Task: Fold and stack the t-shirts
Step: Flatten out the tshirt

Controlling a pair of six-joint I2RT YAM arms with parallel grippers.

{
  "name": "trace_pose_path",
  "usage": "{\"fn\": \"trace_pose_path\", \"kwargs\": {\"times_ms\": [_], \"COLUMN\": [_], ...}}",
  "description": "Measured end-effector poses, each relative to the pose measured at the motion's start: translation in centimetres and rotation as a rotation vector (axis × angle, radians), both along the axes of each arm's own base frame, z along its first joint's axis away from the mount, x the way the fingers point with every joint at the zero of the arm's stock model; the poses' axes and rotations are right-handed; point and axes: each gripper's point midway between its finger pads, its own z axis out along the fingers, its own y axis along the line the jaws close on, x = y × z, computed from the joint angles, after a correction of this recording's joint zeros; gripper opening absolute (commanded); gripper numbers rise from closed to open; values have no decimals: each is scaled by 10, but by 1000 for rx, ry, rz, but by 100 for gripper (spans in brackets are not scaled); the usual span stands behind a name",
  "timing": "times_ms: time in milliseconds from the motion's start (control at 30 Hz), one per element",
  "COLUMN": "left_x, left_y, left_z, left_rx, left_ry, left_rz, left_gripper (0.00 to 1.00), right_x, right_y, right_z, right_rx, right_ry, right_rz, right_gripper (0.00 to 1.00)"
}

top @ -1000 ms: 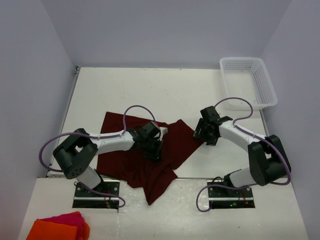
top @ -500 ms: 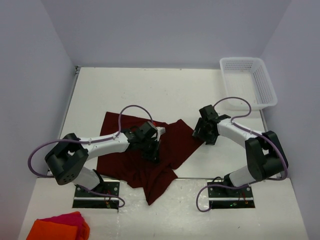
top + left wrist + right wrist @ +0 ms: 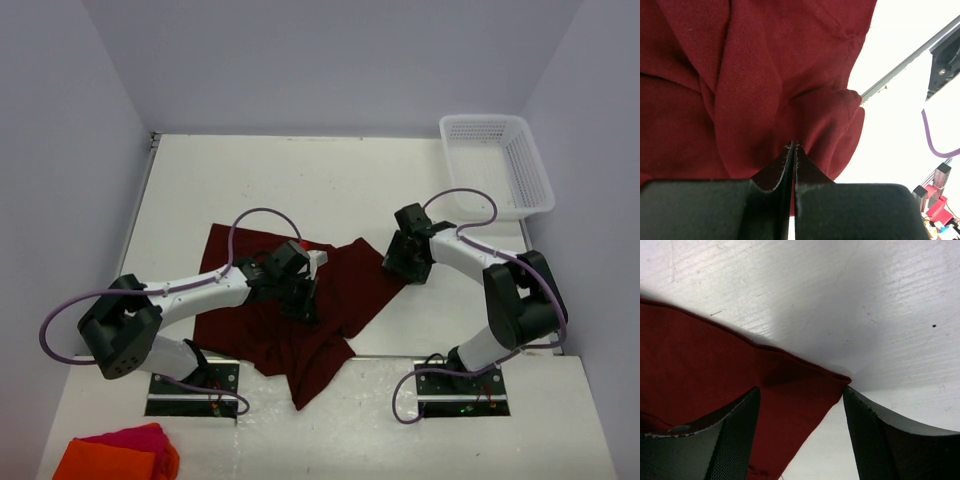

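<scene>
Well apart from the basket [image 3: 484, 119], toward its near left, one dark maroon t-shirt [image 3: 345, 290] is spread on the white table [image 3: 330, 180], crumpled and with several folds. At the corner of the cloth nearest to the basket, the right gripper [image 3: 398, 268] is lowered with its jaws released. In the right wrist view one finger [image 3: 715, 440] is seen above the cloth and the other over bare table just beside the corner tip, so nothing is grasped. Farther from the basket, over the middle of the shirt, the left gripper [image 3: 303, 312] is pointed down with its jaws clenched together. The tips are met at a raised fold, but it cannot be told whether cloth is caught between them. Farthest from the basket, at the near left edge, orange and pink cloths [image 3: 120, 455] are seen.
</scene>
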Motion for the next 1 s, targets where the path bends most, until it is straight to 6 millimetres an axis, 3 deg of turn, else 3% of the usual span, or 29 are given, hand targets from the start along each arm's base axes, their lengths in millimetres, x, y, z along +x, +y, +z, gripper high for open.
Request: {"fn": "trace_pose_path", "kwargs": {"times_ms": [233, 800, 967, 1000], "left_x": [-1, -4, -4, -4], "left_y": [1, 5, 5, 5], "left_z": [2, -1, -1, -2], "left_rx": [-6, 0, 0, 0], "left_ry": [2, 12, 12, 12], "left_rz": [0, -7, -8, -8], "left_gripper": [0, 0, 0, 0], "right_x": [1, -2, -3, -3], "right_y": [2, 1, 1, 1], "right_z": [0, -2, -3, -3], "right_rx": [11, 17, 16, 13], "right_ry": [3, -3, -9, -11], "right_rz": [-12, -65, -78, -81], "right_gripper": [50, 32, 16, 1]}}
